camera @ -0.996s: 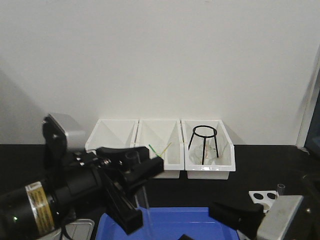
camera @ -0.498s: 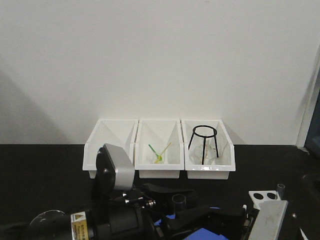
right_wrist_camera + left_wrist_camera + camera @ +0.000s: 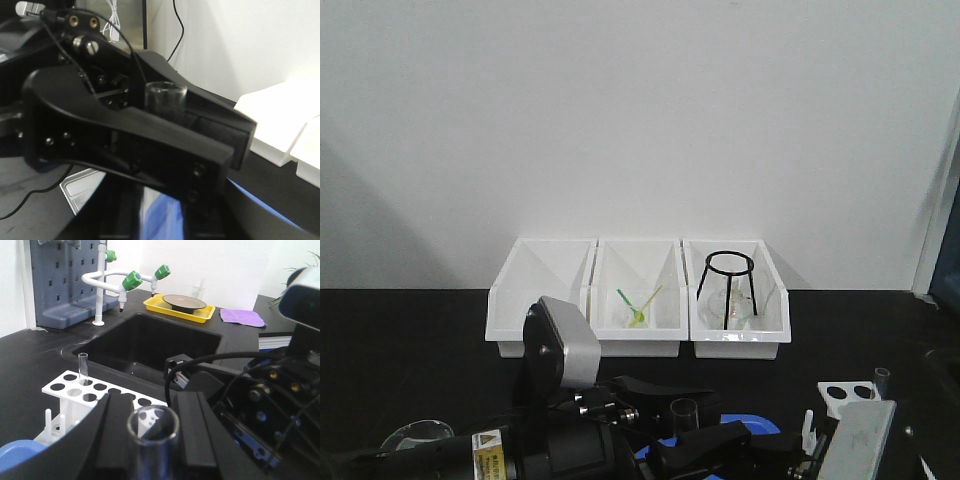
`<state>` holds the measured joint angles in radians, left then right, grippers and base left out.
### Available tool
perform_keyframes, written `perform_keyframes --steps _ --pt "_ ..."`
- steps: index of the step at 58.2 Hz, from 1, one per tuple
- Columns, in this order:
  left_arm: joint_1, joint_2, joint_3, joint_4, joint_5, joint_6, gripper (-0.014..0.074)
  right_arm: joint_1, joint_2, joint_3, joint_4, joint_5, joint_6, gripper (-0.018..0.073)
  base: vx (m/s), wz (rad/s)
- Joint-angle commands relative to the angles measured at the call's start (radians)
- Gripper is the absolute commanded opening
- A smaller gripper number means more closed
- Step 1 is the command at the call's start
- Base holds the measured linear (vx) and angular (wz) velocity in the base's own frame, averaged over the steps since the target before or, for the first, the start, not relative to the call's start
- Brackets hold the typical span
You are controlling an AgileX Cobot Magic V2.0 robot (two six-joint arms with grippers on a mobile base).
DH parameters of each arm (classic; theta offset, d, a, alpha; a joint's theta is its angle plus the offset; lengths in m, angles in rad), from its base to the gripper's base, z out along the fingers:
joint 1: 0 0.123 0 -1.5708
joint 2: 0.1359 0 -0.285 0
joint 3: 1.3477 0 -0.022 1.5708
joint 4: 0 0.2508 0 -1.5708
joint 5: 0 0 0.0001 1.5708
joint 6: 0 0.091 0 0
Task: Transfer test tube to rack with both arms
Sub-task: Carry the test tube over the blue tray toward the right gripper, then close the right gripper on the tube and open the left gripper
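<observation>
- My left gripper (image 3: 154, 412) is closed on the test tube (image 3: 152, 450). One black finger presses each side of the glass, a little below the rim.
- The tube stands upright in that grip with its open mouth up. It is off the surface and not in any hole of the rack (image 3: 95, 395).
- On the left wrist view the rack sits just beyond the fingers, its pegs on the side nearest me. A second tube (image 3: 83, 367) stands in a hole at its far left end.
- On the front view the held tube is left of the rack, and the edge of a blue tray (image 3: 752, 426) shows just past it.
- The right arm (image 3: 865, 435) is low at the right, close against the rack. I cannot tell how far the right gripper is open; it is lost in the dark shapes there.
- Three white bins (image 3: 540, 300) line the back wall, and the right one holds a black wire stand (image 3: 728, 285).
- Behind the rack I see a black sink (image 3: 150, 345).
</observation>
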<state>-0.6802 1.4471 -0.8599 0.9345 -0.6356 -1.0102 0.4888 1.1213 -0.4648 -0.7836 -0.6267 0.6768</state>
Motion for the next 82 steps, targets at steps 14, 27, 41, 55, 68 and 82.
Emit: perform_keyframes --steps 14,27,41,55,68,82 --pt "-0.007 -0.027 -0.032 -0.045 -0.081 -0.007 0.0003 0.001 -0.014 -0.036 0.023 -0.076 -0.003 -0.0005 0.00 0.00" --pt "-0.007 -0.027 -0.032 -0.047 -0.080 -0.007 0.0015 0.001 -0.014 -0.036 0.023 -0.075 -0.003 -0.0013 0.00 0.00" --pt "-0.007 -0.027 -0.032 -0.046 -0.080 -0.005 0.0195 0.001 -0.014 -0.036 0.023 -0.073 -0.004 -0.0013 0.00 0.00" --pt "-0.007 -0.038 -0.032 -0.048 -0.079 -0.004 0.0458 0.000 -0.013 -0.036 0.032 -0.072 -0.022 -0.0013 0.00 0.00" --pt "-0.005 -0.134 -0.032 -0.048 -0.063 0.059 0.0506 0.000 0.001 -0.036 0.118 -0.060 -0.105 -0.0013 0.00 0.00" --pt "-0.005 -0.324 -0.032 -0.048 0.099 0.063 0.0502 0.000 0.018 -0.036 0.234 -0.062 -0.197 -0.0013 0.00 0.00"
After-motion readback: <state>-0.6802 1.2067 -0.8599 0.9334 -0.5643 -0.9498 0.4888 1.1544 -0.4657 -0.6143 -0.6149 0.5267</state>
